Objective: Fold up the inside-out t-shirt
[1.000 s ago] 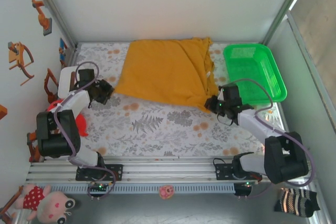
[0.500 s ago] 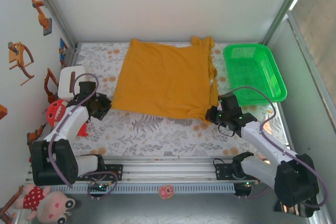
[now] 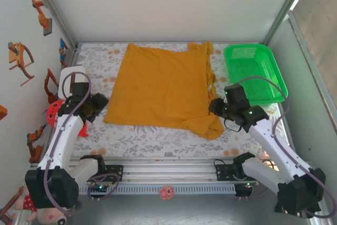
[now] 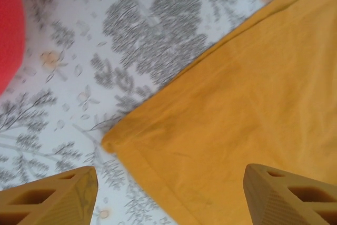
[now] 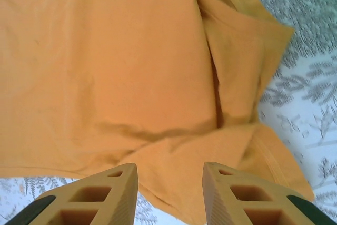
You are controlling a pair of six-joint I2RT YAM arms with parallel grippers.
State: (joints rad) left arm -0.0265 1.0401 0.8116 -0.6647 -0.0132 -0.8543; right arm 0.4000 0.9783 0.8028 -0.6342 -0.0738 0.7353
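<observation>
The inside-out t-shirt [image 3: 160, 90] is mustard yellow and lies spread flat on the floral table cover, hem toward the left. Its near right corner [image 3: 211, 128] is bunched and folded over. My left gripper [image 3: 98, 104] hovers just off the shirt's near left corner. In the left wrist view that gripper [image 4: 171, 198] is open wide, and the shirt corner [image 4: 111, 144] lies loose on the cover beyond its fingertips [image 4: 60, 193]. My right gripper [image 3: 216, 108] sits over the shirt's right edge. In its wrist view the right gripper [image 5: 169, 193] is open above the rumpled fabric [image 5: 174, 156] and holds nothing.
A green plastic basket [image 3: 255, 72] stands at the back right, close to the right arm. A red object [image 3: 55, 113] and a white one [image 3: 71, 76] lie at the left edge beside the left arm. Bare floral cover [image 3: 158, 140] runs along the near edge.
Both grippers held the shirt's near corners and drew them toward me, spreading the shirt flat. Both have now opened and let go, and the shirt lies on the table.
</observation>
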